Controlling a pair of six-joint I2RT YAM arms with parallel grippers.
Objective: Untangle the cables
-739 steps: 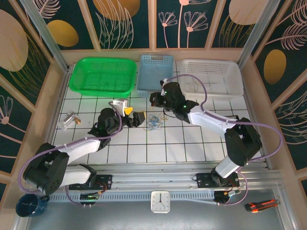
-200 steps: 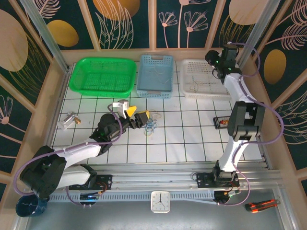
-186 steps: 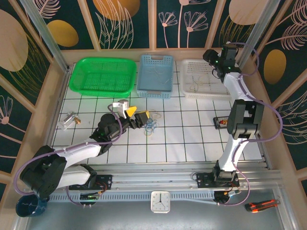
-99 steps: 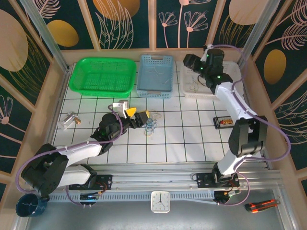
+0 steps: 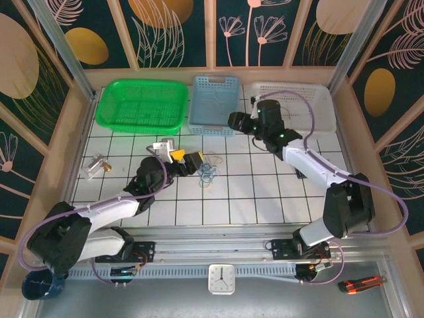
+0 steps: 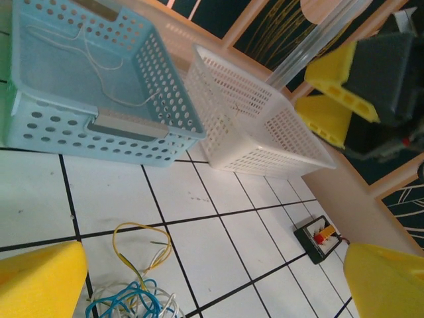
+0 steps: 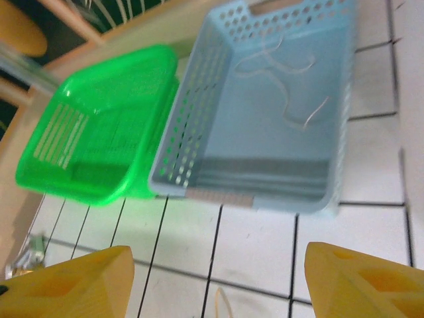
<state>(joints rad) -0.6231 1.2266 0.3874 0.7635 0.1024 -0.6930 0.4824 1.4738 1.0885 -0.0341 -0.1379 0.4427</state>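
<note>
Well, our left gripper [image 6: 215, 265] stands wide open and holds nothing; the tangled cables [image 6: 136, 295] lie beyond its fingers [image 6: 40, 278], well below them. Our right gripper [image 7: 218, 255] is open and empty too, before the blue basket [image 7: 199, 119].

Tangled cables [image 5: 209, 172] lie on the table [image 5: 265, 192] beyond and well below the left claw [image 5: 193, 163].

Left wrist view: the cables [image 6: 136, 295] run off the bottom edge, their lower part unseen. Right wrist view: blurred throughout; a tan cable loop [image 7: 223, 306] is cut by the bottom edge. Top view: small objects [image 5: 95, 167] at left, too small to identify.
</note>
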